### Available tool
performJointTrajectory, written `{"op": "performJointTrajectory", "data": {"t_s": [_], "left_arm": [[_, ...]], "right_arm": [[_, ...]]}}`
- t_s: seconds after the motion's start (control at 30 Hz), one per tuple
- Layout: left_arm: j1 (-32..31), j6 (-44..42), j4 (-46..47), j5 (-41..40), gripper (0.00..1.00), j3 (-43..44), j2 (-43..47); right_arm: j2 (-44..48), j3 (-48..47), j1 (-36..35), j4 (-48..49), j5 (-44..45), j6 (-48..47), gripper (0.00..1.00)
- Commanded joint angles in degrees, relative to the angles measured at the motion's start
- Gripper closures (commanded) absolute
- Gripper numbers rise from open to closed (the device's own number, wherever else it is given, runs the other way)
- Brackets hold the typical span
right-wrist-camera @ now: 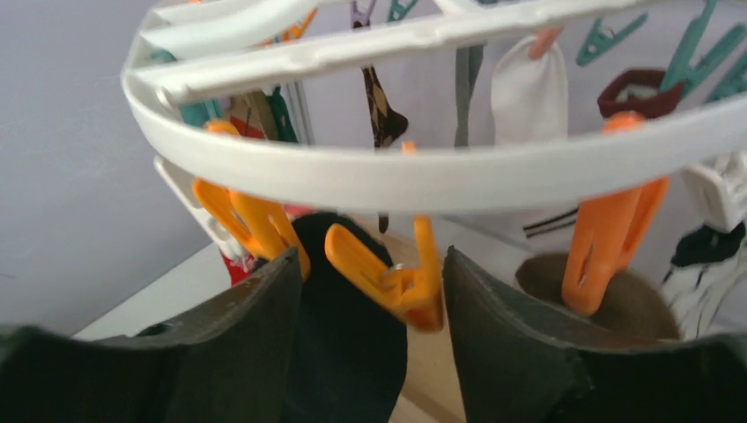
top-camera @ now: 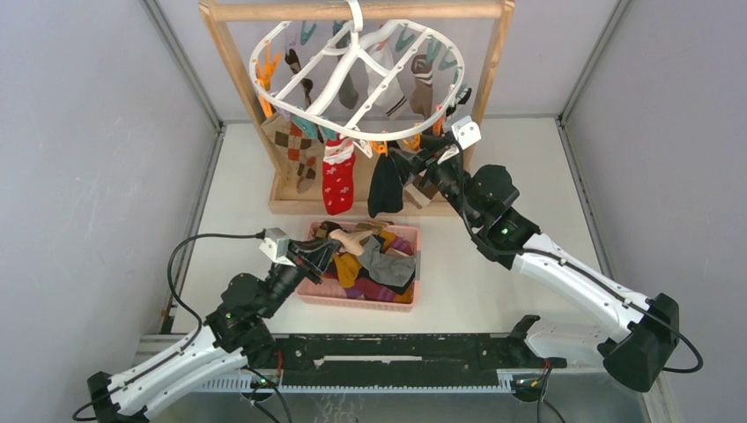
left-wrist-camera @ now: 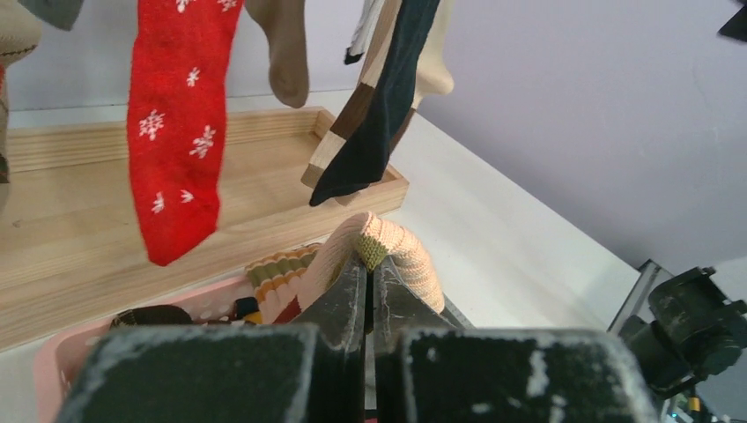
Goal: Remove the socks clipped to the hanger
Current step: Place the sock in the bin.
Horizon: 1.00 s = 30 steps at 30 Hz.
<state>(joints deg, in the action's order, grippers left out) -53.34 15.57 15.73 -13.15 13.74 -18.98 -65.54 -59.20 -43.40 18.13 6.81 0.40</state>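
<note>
1. Right of the hanger [top-camera: 357,53], we are finding open table [top-camera: 542,154].
2. Under the hanger, socks [top-camera: 338,181] and orange clips [right-wrist-camera: 396,278] are crowding us.
3. Behind it, the wooden stand [top-camera: 493,62] is blocking us.

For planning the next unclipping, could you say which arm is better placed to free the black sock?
Right: the right gripper is open around the empty orange clip beside the black sock; the left gripper holds a beige sock.

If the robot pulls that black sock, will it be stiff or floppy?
Probably floppy: the black sock hangs limp from its orange clip. Likely light, since one small clip holds it. A tug may swing the hanger, which hangs by a hook.
</note>
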Motion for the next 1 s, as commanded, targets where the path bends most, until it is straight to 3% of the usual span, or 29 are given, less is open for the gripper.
{"op": "performJointTrajectory", "data": {"t_s": [0.0, 0.5, 0.73, 0.97], "left_arm": [[-0.2, 2.1, -0.1, 2.5, 1.0, 5.4, 2.1], [-0.2, 5.2, 0.8, 11.5, 1.0, 9.4, 1.6], [-0.3, 6.7, 2.6, 15.2, 1.0, 9.6, -0.4], [-0.3, 6.9, 4.5, 13.7, 1.0, 7.7, -5.2]], "right_arm": [[3.0, 3.0, 0.4, -0.7, 1.9, 3.2, 0.29], [17.5, 25.1, 0.4, 0.0, 7.9, 13.3, 0.24], [20.4, 29.8, 0.4, -0.4, 7.7, 14.7, 0.24], [23.0, 32.5, 0.3, -0.8, 7.6, 15.2, 0.24]]}}
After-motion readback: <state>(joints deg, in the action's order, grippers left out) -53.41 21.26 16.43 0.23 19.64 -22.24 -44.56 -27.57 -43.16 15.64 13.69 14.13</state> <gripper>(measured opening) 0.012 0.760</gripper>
